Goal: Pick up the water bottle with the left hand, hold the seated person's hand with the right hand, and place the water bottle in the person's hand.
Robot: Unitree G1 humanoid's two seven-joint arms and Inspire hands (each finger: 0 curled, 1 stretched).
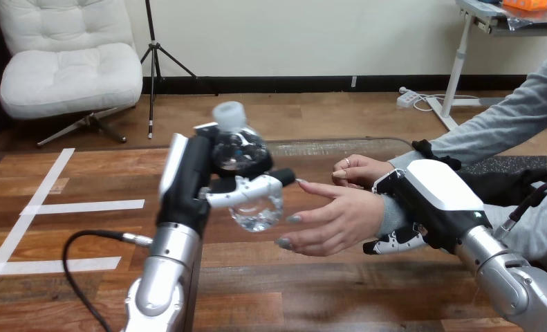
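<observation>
Here, the clear plastic water bottle with a white screw cap hangs just left of the person's open hand, lifted off the brown wooden table. Its long axis stands nearly upright, the cap tipped slightly away from that hand. The robot's left hand is wrapped round the bottle's middle, thumb across the front, grasping it. The person's hand turns its palm toward the bottle, and its fingertips point at the lower half, close but not clearly touching. Right of that hand, at the wrist, the robot's right hand has its fingers curled under the grey cuff, gripping the wrist. The coming move looks to me like a short sideways carry of the bottle into the palm. Behind the open hand, the person's other hand rests near the table's edge. No label, brand or writing can be read on the bottle.
</observation>
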